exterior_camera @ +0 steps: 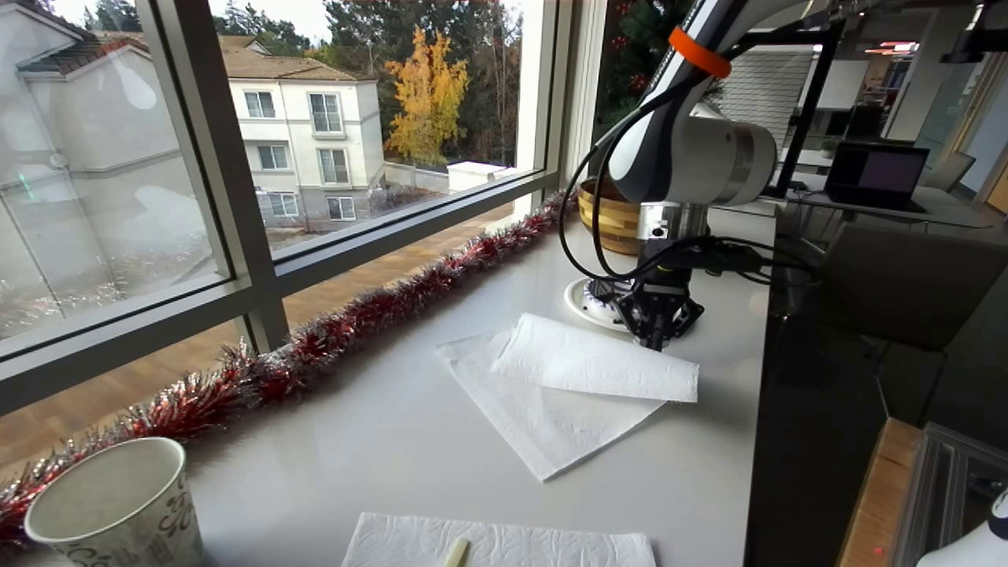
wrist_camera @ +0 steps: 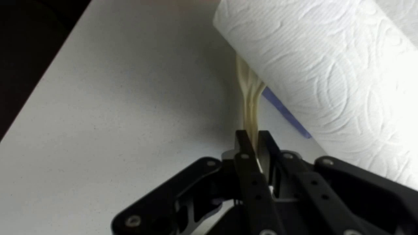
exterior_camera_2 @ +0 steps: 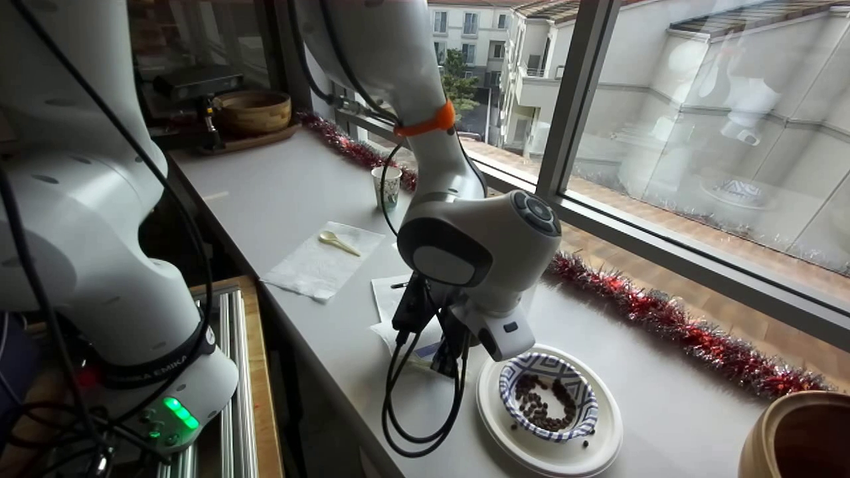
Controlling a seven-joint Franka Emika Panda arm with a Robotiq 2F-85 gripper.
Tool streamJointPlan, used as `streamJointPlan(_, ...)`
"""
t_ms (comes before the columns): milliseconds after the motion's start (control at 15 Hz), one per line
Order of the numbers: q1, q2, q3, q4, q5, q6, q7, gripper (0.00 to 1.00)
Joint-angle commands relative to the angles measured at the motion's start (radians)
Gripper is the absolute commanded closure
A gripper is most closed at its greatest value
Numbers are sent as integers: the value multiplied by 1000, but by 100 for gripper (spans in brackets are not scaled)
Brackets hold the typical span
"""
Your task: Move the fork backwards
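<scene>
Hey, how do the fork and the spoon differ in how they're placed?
The fork is gripped by the claw; the spoon isn't. A folded paper towel hides the fork's far end; the spoon lies uncovered on a flat paper towel. Both look pale yellowish.

The white table (exterior_camera: 354,457) carries napkins (exterior_camera_2: 305,272), plate (exterior_camera_2: 489,411), cup (exterior_camera: 114,504).

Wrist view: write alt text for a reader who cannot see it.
Gripper closed on a pale fork, its far end hidden by a white paper towel. A bluish strip shows along the towel's edge; light tabletop lies below.
</scene>
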Motion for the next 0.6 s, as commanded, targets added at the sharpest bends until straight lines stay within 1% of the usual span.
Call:
streamJointPlan(0, 25, -148, -30, -98, -54, 9, 31, 95)
streamJointPlan(67, 36, -175, -45, -118, -90, 40, 59, 95)
streamJointPlan(133, 37, -207, -51, -134, -112, 37, 71, 95)
streamJointPlan(267, 35, -274, -60, -168, -146, 66, 90, 95)
streamJointPlan(467, 22, -365, -59, -214, -115, 166, 83, 95)
streamJointPlan(533, 19, -386, -59, -214, -63, 172, 78, 95)
